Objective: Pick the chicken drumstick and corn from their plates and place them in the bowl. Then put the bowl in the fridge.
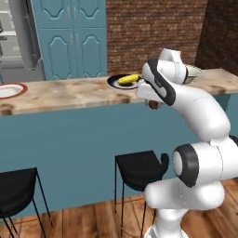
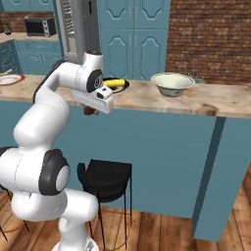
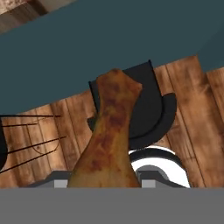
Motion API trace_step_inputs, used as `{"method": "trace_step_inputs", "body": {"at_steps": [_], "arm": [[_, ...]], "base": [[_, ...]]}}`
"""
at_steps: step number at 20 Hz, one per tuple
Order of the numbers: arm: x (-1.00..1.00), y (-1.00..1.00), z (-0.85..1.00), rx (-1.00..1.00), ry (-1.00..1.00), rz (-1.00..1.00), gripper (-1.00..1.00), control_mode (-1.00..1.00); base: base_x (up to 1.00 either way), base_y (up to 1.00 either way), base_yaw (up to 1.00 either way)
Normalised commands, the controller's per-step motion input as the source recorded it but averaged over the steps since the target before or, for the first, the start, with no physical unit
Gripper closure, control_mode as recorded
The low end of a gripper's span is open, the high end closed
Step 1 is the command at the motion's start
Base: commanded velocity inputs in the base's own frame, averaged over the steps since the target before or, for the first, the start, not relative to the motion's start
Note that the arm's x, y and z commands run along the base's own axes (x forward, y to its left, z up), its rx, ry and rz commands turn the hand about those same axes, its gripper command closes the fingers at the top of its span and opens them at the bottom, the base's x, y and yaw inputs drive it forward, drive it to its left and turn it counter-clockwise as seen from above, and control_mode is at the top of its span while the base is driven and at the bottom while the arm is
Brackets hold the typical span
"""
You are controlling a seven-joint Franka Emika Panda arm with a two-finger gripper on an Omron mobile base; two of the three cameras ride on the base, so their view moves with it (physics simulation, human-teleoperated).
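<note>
**Drumstick in hand, short of the bowl**

Drumstick [image 3: 109,135] fills the hand view, its thick end down between the finger tips and its narrow end pointing away, so the gripper [image 2: 90,111] is closed on it. In the base views the hand hangs just off the near edge of the counter [image 1: 69,95], over the stool [image 2: 105,177] and the plank floor, with a brown lump showing beneath it. I judge the meat light and fairly stiff, but lumpy and probably greasy, so it could twist or slip in a narrow pinch. The thick meaty end is the better place to hold, as it is held now.

Farther back on the counter, the corn [image 1: 128,79] lies on the dark-rimmed plate [image 1: 113,82], just beyond the arm. It looks rigid and light, rounded enough to roll; taking it across the middle seems safest. The red-rimmed plate [image 1: 14,90] sits at the far left. The bowl [image 2: 172,84] stands well to the right of the corn.

Beyond the counter, the fridge [image 1: 18,42] stands beside teal cabinets [image 1: 74,37].

No brand, label or writing can be read anywhere.
</note>
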Motion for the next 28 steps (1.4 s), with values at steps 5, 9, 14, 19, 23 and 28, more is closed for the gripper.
{"method": "trace_step_inputs", "body": {"at_steps": [5, 9, 14, 19, 23, 28], "arm": [[0.0, 0.0, 0.0, 0.0, 0.0, 0.0, 1.0, 1.0], [0.0, 0.0, 0.0, 0.0, 0.0, 0.0, 1.0, 1.0], [0.0, 0.0, 0.0, 0.0, 0.0, 0.0, 1.0, 1.0], [0.0, 0.0, 0.0, 0.0, 0.0, 0.0, 1.0, 1.0], [0.0, 0.0, 0.0, 0.0, 0.0, 0.0, 1.0, 1.0], [0.0, 0.0, 0.0, 0.0, 0.0, 0.0, 1.0, 1.0]], "base": [[0.0, -0.81, 0.0], [0.01, -0.81, 0.0], [0.02, -0.81, 0.0], [0.09, -0.71, 0.03], [0.17, -0.59, 0.08], [0.42, -0.27, 0.18]]}}
